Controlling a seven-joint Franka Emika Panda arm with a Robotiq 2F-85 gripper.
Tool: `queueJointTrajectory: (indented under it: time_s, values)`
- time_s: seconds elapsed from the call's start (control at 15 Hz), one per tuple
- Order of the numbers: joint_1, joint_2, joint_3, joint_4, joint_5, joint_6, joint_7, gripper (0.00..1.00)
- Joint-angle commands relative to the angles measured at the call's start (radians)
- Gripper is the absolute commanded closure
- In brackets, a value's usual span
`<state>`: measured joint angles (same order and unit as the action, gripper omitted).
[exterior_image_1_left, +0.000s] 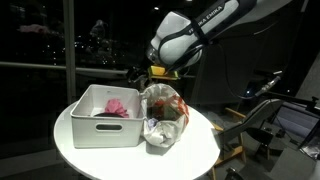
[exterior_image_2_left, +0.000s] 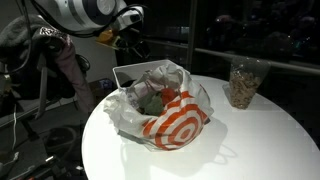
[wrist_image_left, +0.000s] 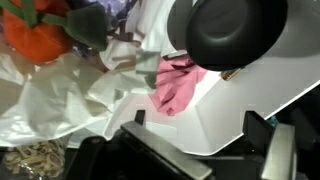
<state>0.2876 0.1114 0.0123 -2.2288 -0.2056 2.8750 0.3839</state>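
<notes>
- Hanging over the white bin (exterior_image_1_left: 88, 128), the gripper (wrist_image_left: 194, 118) has its jaws spread wide. The wrist view shows both fingers (wrist_image_left: 137, 120) well apart with nothing between them, so it holds nothing.
- Pink cloth (wrist_image_left: 178, 85): it lies crumpled inside the bin, below the gripper, towards the side nearer the plastic bag (exterior_image_2_left: 175, 125). It is bunched up, so no long axis or pointing direction can be made out.
- White bin: rectangular, standing upright with its top open. In an exterior view its long axis runs roughly away from the camera, with one short wall facing the camera. It rests on the round white table (exterior_image_1_left: 197, 147).
- Plastic bag: white and slumped, with its mouth gaping upward, set close against the bin's long side. Whether the two actually touch cannot be told. An orange item (wrist_image_left: 40, 35) and something dark green show through the open mouth.
- Markings: the bag carries a print of red and white concentric rings, turned towards the camera in an exterior view. No words on it are legible. Dark lettering runs along the white casing of the arm (exterior_image_1_left: 215, 18) and reads "FRANKA EMIKA".
- Clear cup (exterior_image_2_left: 243, 82): upright on the same table and filled with brown pieces, well apart from the bag.
</notes>
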Motion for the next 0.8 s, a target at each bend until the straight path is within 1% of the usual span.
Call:
queueJointTrajectory:
  time_s: [0.0, 0.13, 0.2, 0.53, 0.73]
  values:
    - [0.039, 0.168, -0.003, 0.236, -0.073, -0.082, 0.022, 0.0]
    - [0.047, 0.251, 0.005, 0.346, -0.057, -0.142, -0.013, 0.0]
    - [0.039, 0.296, 0.014, 0.401, -0.057, -0.155, -0.023, 0.0]
    - [0.044, 0.517, 0.001, 0.662, -0.036, -0.261, -0.092, 0.0]
    - [0.041, 0.629, -0.007, 0.79, -0.031, -0.32, -0.125, 0.0]
